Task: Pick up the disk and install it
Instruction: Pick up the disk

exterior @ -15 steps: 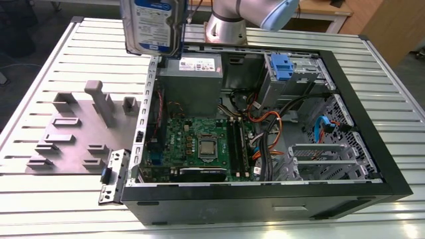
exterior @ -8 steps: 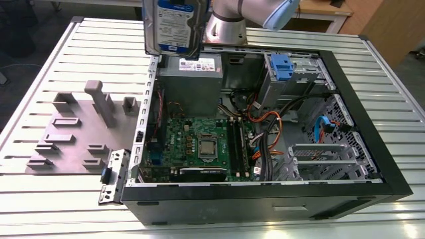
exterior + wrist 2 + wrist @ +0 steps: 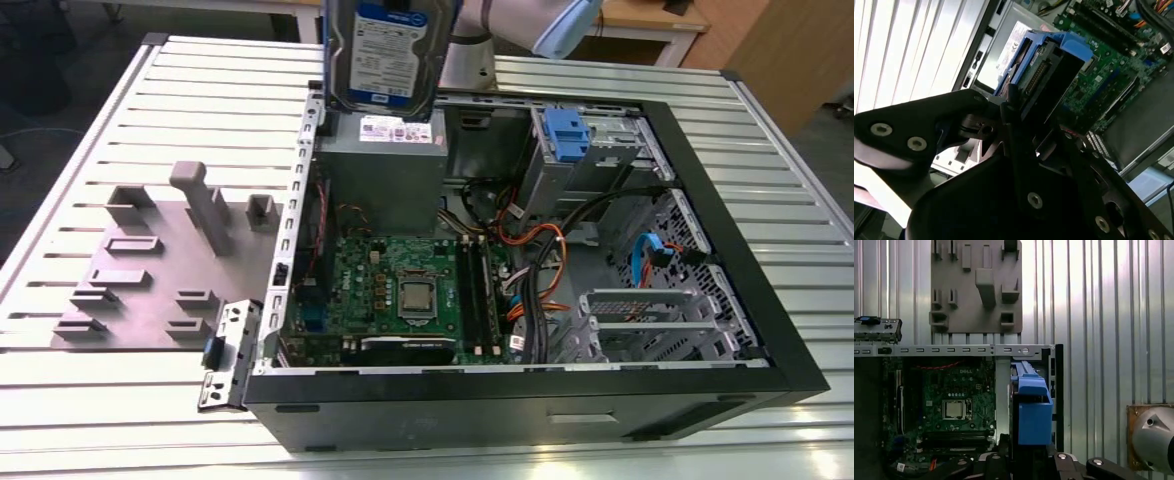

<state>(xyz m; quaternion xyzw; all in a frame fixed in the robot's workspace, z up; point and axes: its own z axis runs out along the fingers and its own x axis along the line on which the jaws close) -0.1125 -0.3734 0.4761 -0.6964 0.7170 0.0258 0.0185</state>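
The disk (image 3: 380,55) hangs upright in the air over the far left corner of the open computer case (image 3: 747,300); its white-and-blue label faces the exterior view. Blue plastic rails run along the disk (image 3: 1046,62) in both wrist views, and its connector edge points up toward my gripper. My gripper (image 3: 1026,117) is shut on the disk (image 3: 1031,412), with black fingers (image 3: 999,460) clamping it from both sides. Below the disk sits the grey metal box (image 3: 384,165) with a white sticker.
The green motherboard (image 3: 400,290) lies on the case floor, with cables (image 3: 534,260) beside it. A bare blue bracket (image 3: 567,135) sits in the far drive bay. A grey fixture plate (image 3: 160,260) lies on the slatted table (image 3: 120,400), on the exterior view's left.
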